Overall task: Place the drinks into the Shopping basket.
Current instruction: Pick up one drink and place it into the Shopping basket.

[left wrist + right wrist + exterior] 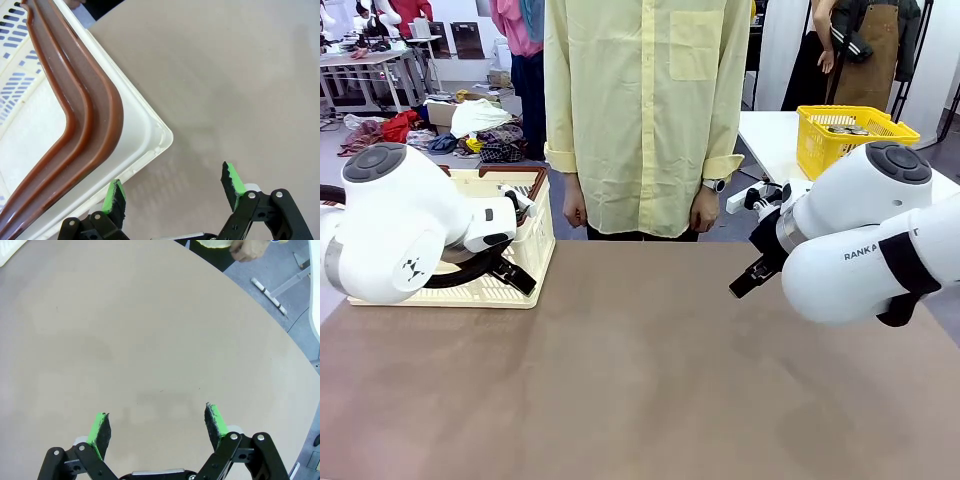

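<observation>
Nearest, the bare brown table (640, 400), flat and plain across its middle. To the left, above the tabletop, left gripper (172, 181): fingers spread wide, nothing between the green pads (114, 196). Positioned at one rounded corner of the shopping basket (146, 134), with one finger in line with the cream rim and the other over the tabletop just beside it; contact with the rim not determinable. To the right, right gripper (156, 415): fingers likewise spread wide, nothing held, hanging over bare tabletop and well apart from the shopping basket. Further back on the left half of the table, behind the left arm, the shopping basket itself: cream, slotted walls, upright on the tabletop near the far edge, two brown handles (95, 112) folded down along the rim side by side. Inside of the shopping basket largely hidden by the arm; contents not determinable. Beyond the far edge, at centre, a person in a pale yellow shirt (640, 110), standing, both hands (574, 212) hanging loose at the sides, a watch (717, 185) on one wrist. Farthest back on the right, a small yellow basket (820, 150) on a separate white table (770, 140).
</observation>
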`<action>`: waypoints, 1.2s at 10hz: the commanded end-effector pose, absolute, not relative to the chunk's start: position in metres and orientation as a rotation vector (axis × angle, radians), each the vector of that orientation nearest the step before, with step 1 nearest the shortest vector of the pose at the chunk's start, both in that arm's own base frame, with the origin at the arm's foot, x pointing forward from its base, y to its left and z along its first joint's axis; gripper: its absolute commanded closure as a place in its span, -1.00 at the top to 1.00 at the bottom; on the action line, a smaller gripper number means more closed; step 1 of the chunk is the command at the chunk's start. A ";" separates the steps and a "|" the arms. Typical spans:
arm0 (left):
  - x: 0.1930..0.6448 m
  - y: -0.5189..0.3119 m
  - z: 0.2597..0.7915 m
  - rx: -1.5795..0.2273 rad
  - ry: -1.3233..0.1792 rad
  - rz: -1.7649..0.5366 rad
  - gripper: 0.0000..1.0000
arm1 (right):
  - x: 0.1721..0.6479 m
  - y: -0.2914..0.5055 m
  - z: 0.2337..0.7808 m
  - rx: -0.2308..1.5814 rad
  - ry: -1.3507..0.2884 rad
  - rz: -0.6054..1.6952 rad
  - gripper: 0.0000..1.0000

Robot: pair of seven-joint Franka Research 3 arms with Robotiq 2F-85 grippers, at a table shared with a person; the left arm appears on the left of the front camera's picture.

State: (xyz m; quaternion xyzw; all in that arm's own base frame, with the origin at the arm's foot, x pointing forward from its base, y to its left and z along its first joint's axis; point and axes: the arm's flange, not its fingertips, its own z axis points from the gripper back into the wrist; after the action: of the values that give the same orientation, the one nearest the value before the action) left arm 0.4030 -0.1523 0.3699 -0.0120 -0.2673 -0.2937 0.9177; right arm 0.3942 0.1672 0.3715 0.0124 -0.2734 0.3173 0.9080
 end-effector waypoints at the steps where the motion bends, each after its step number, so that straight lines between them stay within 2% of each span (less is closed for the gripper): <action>1: 0.403 -0.152 0.370 -0.025 -0.552 -0.603 1.00 | 0.394 0.167 0.372 0.026 -0.565 0.654 1.00; 3: 0.403 -0.152 0.370 -0.025 -0.550 -0.604 1.00 | 0.394 0.167 0.372 0.026 -0.564 0.655 1.00; 4: 0.387 -0.152 0.388 -0.197 -0.438 -0.683 1.00 | 0.391 0.160 0.381 0.140 -0.392 0.639 1.00; 5: 0.369 -0.153 0.414 -0.404 -0.427 -0.661 1.00 | 0.382 0.154 0.395 0.323 -0.295 0.601 1.00; 7: 0.345 -0.159 0.464 -0.750 -0.300 -0.606 1.00 | 0.367 0.123 0.434 0.724 -0.210 0.399 1.00; 8: 0.337 -0.152 0.481 -0.925 -0.256 -0.650 1.00 | 0.363 0.101 0.449 0.852 -0.206 0.268 1.00; 9: 0.333 -0.132 0.496 -1.018 -0.271 -0.645 1.00 | 0.352 0.070 0.460 1.029 -0.215 0.225 1.00; 10: 0.330 -0.098 0.509 -1.056 -0.340 -0.579 1.00 | 0.339 0.034 0.467 1.127 -0.254 0.142 1.00; 12: 0.298 0.011 0.507 -1.084 -0.647 -0.304 1.00 | 0.309 -0.059 0.464 1.280 -0.379 -0.070 1.00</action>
State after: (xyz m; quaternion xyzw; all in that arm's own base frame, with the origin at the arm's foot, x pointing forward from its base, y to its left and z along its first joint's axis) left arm 0.3204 -0.0317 0.5327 -0.5131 -0.2307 -0.2073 0.8003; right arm 0.3293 -0.0335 0.4893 0.5609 -0.1364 0.0377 0.8157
